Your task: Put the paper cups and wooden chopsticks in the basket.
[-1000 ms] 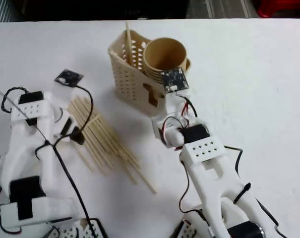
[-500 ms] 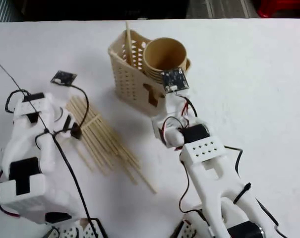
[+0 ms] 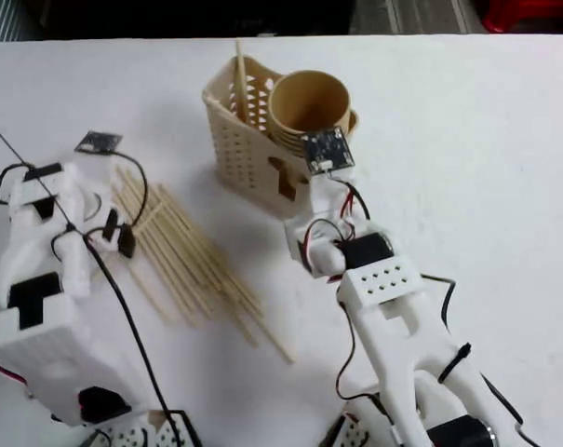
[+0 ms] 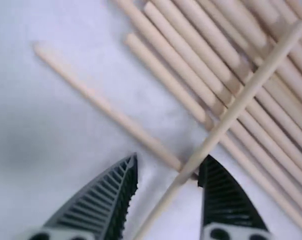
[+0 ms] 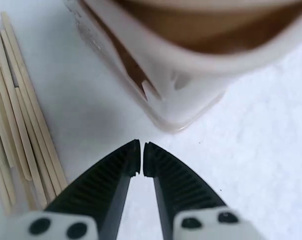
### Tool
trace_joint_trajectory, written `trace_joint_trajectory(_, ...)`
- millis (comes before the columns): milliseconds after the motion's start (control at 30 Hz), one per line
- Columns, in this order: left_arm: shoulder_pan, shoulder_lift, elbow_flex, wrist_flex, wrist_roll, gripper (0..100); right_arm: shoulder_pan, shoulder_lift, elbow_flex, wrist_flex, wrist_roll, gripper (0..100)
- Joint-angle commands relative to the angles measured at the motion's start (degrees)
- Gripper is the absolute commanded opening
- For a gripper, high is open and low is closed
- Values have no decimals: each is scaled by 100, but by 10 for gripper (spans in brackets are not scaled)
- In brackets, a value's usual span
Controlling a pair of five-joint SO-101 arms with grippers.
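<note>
1. Basket is the cream plastic one with holes in its sides. It stands upright on the white table, toward the far side, in front of the right arm.
2. Paper cups are a tan nested stack sitting inside the basket at its right end, mouth up.
3. Wooden chopsticks: most of them lie in a loose pile flat on the table, just left of the basket and beside the left arm, fanned out roughly parallel.
4. Left gripper is low over the near edge of that pile, fingers spread apart. One crossing stick lies slantwise over the others and runs through the gap, close to one finger. Can't tell if it actually touches.
5. Right gripper has its fingers pressed together with nothing between them. The tips hang over bare table just short of the basket's lower corner.
6. One single chopstick stands upright in the basket's left end, poking up above the rim.
</note>
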Motion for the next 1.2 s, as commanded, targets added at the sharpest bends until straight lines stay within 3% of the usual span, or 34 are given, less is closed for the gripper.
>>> trace_joint_trajectory(0,-215,382,-686,308,9,106,31,-136,-35,-92,-35,28)
trace_joint_trajectory(267,277,444,-1055,730,26,21,31,-136,-35,-92,-35,28)
trace_joint_trajectory(433,549,-75,-1046,949,44,22,31,-136,-35,-92,-35,28)
trace_joint_trajectory(767,1086,-2299,-1055,1802,44,22,40,-136,-35,-92,-35,28)
trace_joint_trajectory(967,1473,-3811,-1064,1864,53,21,40,-136,-35,-92,-35,28)
trace_joint_trajectory(1167,2079,-4611,-2119,1829,202,21,57,-145,-35,-92,-35,27)
